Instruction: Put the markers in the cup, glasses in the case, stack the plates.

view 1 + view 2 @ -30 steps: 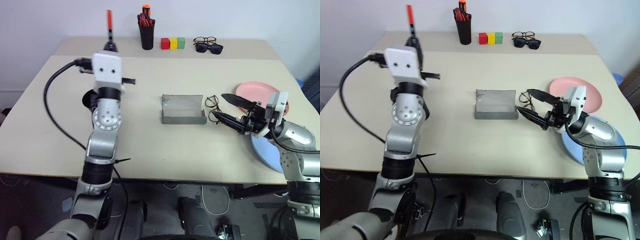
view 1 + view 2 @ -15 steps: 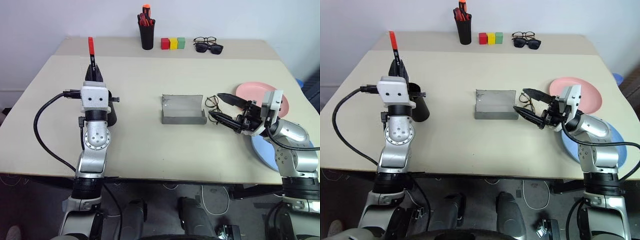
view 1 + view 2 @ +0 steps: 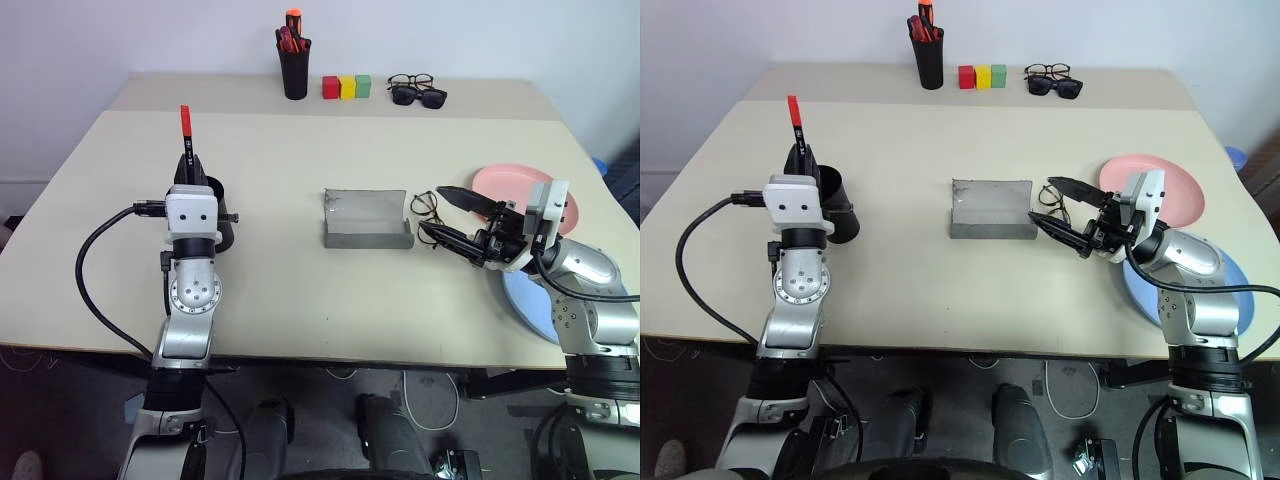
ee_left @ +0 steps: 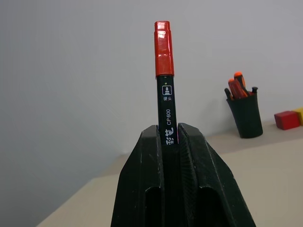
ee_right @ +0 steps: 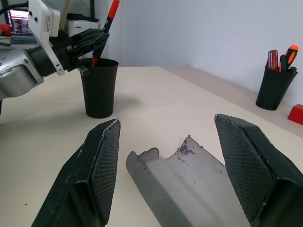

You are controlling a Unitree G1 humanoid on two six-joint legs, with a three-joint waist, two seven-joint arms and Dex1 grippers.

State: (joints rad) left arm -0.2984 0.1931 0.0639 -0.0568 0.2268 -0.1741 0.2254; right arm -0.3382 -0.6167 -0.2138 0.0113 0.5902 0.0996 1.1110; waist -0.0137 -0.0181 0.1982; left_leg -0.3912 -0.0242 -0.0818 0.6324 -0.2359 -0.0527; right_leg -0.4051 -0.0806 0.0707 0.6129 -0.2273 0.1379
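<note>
**Left gripper holds red marker over the cup; right gripper waits open by the case**

Head views: the left gripper [image 3: 187, 168] stands at the rim of the black cup [image 3: 839, 205], its fingers clamped on a red-capped marker [image 3: 185, 125] that points up. At mid-table lies the grey case [image 3: 366, 218], lid open. Just beside it sit the wire-frame glasses [image 3: 424, 206], and the right gripper [image 3: 452, 217] hovers at them, fingers spread apart. The pink plate [image 3: 510, 184] and the blue plate [image 3: 528, 300] lie apart on the right of the table [image 3: 300, 290].

Left wrist view: the two fingers [image 4: 147, 184] pinch the marker's black body, red cap uppermost.

Right wrist view: the wide-apart fingers [image 5: 102, 161] frame the open case; across the table, the marker's lower end dips into the cup's mouth.
</note>
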